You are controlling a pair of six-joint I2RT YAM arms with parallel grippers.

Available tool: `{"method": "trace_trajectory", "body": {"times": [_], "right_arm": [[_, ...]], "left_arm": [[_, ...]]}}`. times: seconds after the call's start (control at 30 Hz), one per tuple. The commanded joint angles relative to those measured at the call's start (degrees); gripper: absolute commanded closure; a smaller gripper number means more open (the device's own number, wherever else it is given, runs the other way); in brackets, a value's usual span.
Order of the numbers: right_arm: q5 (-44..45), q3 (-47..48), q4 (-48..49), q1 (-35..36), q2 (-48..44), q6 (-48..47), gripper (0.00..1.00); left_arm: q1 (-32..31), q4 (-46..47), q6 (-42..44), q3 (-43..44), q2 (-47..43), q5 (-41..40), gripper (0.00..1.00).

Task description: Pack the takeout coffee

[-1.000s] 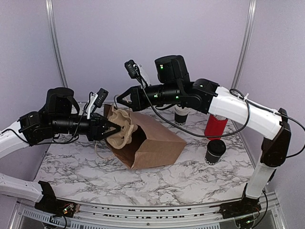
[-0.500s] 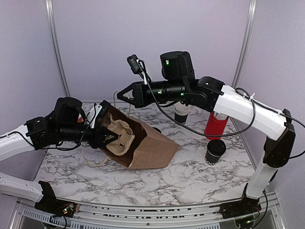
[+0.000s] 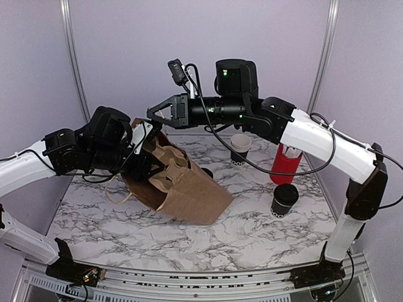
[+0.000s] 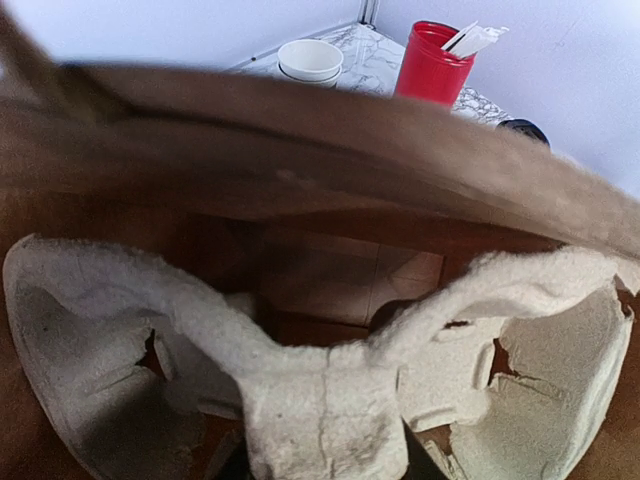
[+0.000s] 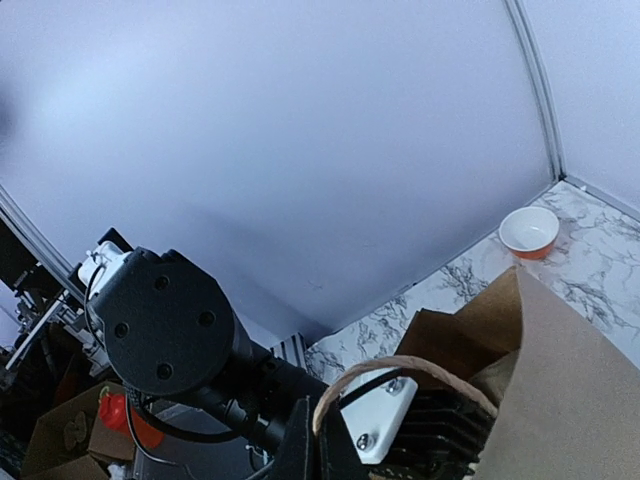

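The takeout coffee (image 3: 284,200), a small black cup with a black lid, stands at the right of the table, away from both grippers; its lid shows in the left wrist view (image 4: 522,128). A brown paper bag (image 3: 192,192) lies tilted with its mouth facing left. My left gripper (image 3: 151,170) holds the middle rib of a pulp cup carrier (image 4: 325,415) that sits in the bag's mouth. My right gripper (image 3: 153,116) is shut on the bag's twine handle (image 5: 400,372) and holds it up above the mouth.
A stack of white-rimmed black cups (image 3: 240,149) and a red cylinder of white sticks (image 3: 284,162) stand at the back right. A small white and orange bowl (image 5: 529,230) sits by the back wall. The marble table edge (image 3: 189,267) runs along the front.
My left gripper has moved down a little with the carrier, deeper into the bag's mouth. My right gripper has shifted up with the handle, and the bag's mouth has lifted.
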Motion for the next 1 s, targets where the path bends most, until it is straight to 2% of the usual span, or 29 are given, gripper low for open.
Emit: {"method": "trace_trajectory", "body": {"times": [0.0, 0.17, 0.33, 0.5, 0.73, 0.9, 0.97], "right_arm": [[-6.8, 1.2, 10.6, -2.6, -0.2, 7.3, 1.0], [-12.6, -4.8, 19.2, -5.8, -1.4, 14.1, 1.0], [-16.4, -12.1, 31.8, -7.9, -2.3, 22.2, 1.0], [-19.3, -13.9, 39.8, -8.8, -0.8, 29.3, 1.0], [-20.6, -14.7, 47.9, -9.1, 1.9, 37.0, 1.0], [-21.0, -21.1, 61.6, -9.9, 2.7, 45.9, 1.0], [-20.6, -24.1, 66.2, -12.6, 2.8, 49.3, 1.0]], "left_arm": [[-1.4, -5.4, 3.6, 4.9, 2.0, -3.4, 0.67], [-1.5, -10.6, 6.4, 10.5, 4.3, -4.8, 0.66], [-1.6, -15.0, 6.4, 16.4, 6.9, -3.6, 0.66], [-2.0, -20.3, 7.2, 22.2, 8.7, -5.2, 0.64], [-2.0, -23.7, 7.9, 24.0, 13.6, -7.6, 0.63], [-1.7, -23.8, 8.3, 24.6, 16.9, -6.5, 0.6], [-1.6, -23.7, 8.3, 24.7, 18.2, -6.3, 0.6]]}}
